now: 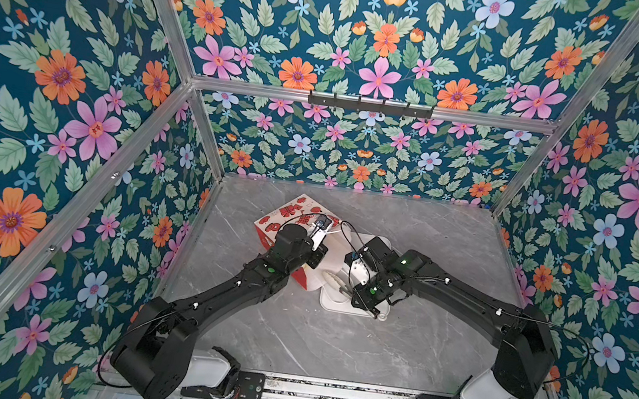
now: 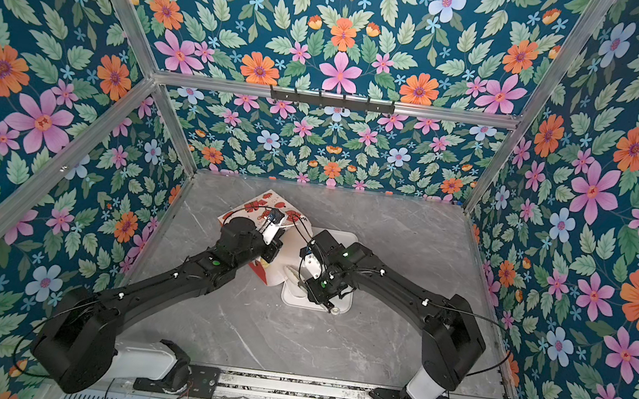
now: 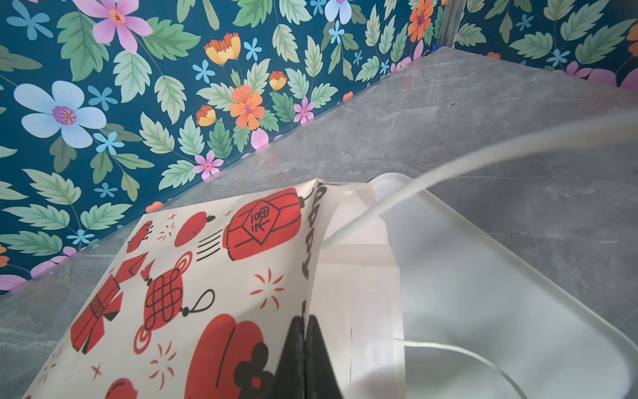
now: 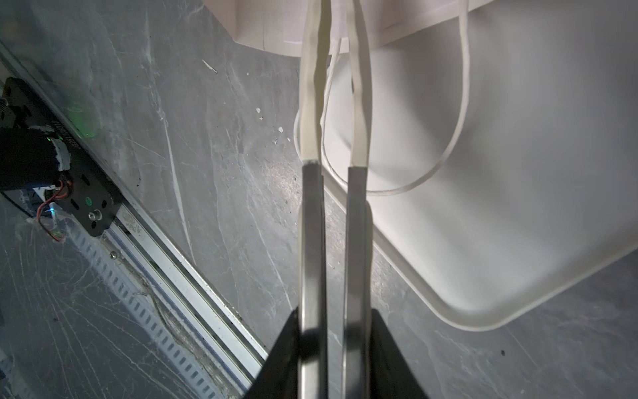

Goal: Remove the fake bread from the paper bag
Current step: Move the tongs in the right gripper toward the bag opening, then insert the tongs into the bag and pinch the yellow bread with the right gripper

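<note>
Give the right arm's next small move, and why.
Probably slide the right gripper's tongs into the mouth of the paper bag. The left gripper pinches the bag's rim, the tongs' tips stand slightly apart at the opening, and no bread shows on the tray.

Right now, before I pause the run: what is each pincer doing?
Left pincer: shut on the rim of the paper bag.
Right pincer: slightly open, gripping a pair of tongs.

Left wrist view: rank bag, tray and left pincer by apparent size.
Largest: bag, near the camera and cropped.
Next: tray, cropped, partly behind the bag.
Smallest: left pincer, only its tips showing, shut on the bag's edge.
</note>
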